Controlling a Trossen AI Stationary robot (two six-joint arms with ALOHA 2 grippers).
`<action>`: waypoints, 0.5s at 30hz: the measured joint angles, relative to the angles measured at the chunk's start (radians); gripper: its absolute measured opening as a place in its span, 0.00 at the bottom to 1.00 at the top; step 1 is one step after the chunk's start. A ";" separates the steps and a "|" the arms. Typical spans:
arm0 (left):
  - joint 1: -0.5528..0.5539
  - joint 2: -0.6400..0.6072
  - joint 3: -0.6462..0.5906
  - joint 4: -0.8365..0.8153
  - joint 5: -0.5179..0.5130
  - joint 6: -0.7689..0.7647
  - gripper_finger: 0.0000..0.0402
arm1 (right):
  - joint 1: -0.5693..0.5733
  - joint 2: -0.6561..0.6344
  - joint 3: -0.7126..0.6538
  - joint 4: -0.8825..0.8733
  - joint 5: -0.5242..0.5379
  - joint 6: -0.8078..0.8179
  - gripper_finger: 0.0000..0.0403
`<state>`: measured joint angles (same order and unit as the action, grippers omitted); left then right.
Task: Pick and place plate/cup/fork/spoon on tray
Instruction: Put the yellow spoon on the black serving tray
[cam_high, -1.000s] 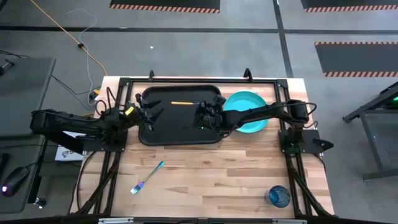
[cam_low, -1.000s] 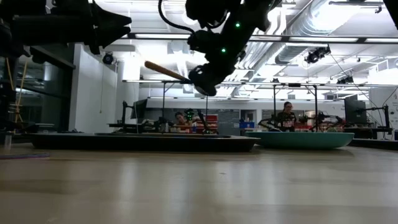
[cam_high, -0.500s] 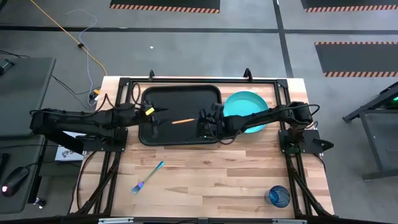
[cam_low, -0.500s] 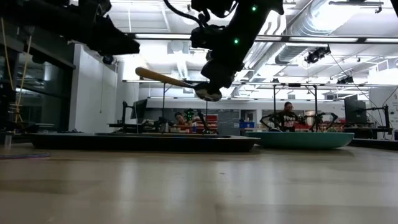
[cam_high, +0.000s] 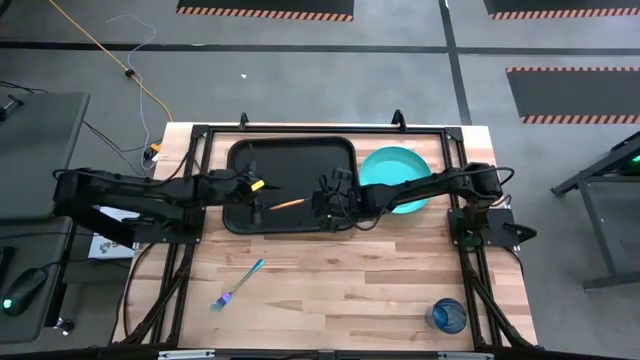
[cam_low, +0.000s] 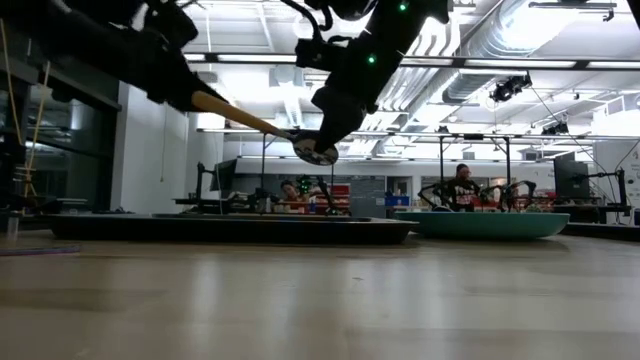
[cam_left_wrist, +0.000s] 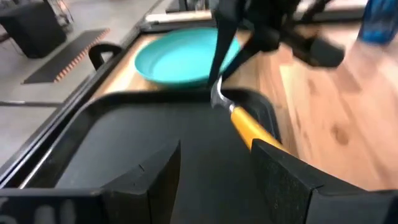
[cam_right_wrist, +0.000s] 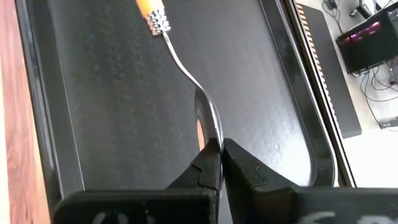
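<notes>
1. The spoon (cam_high: 288, 203) hung above the tray (cam_high: 290, 160), its bowl pinched in the right fingers (cam_right_wrist: 219, 158).
2. Its orange handle pointed at the left fingers (cam_left_wrist: 283, 168), spread wide around its end.
3. Fork (cam_high: 238, 285) and cup (cam_high: 447, 316) lay well apart on the desk (cam_high: 350, 290); the plate (cam_high: 395, 170) sat beside the tray.

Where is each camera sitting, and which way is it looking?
High view: above the table, looking straight down at the tray, plate, fork, cup and both arms.
Low view: at tabletop height, looking level into the room; arms hang in from above.
Left wrist view: on the left arm, past the open left gripper toward the spoon.
Right wrist view: on the right arm, looking down at the right gripper pinching the spoon's bowl.
Shared: every view shows the spoon over the tray.
</notes>
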<state>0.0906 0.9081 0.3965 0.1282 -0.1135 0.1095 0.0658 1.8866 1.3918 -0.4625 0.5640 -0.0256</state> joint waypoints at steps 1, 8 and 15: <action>0.000 0.018 0.007 -0.002 0.000 0.006 0.47 | 0.000 0.000 0.000 0.000 0.000 -0.001 0.00; 0.001 0.124 0.050 -0.042 0.044 0.007 0.47 | 0.000 0.000 0.000 -0.010 0.002 -0.006 0.00; 0.000 0.122 0.101 -0.182 -0.012 0.005 0.47 | 0.001 0.000 0.000 -0.038 0.011 0.000 0.00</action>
<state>0.0910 1.0302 0.4975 -0.0535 -0.1256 0.1146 0.0666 1.8866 1.3918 -0.5006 0.5746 -0.0258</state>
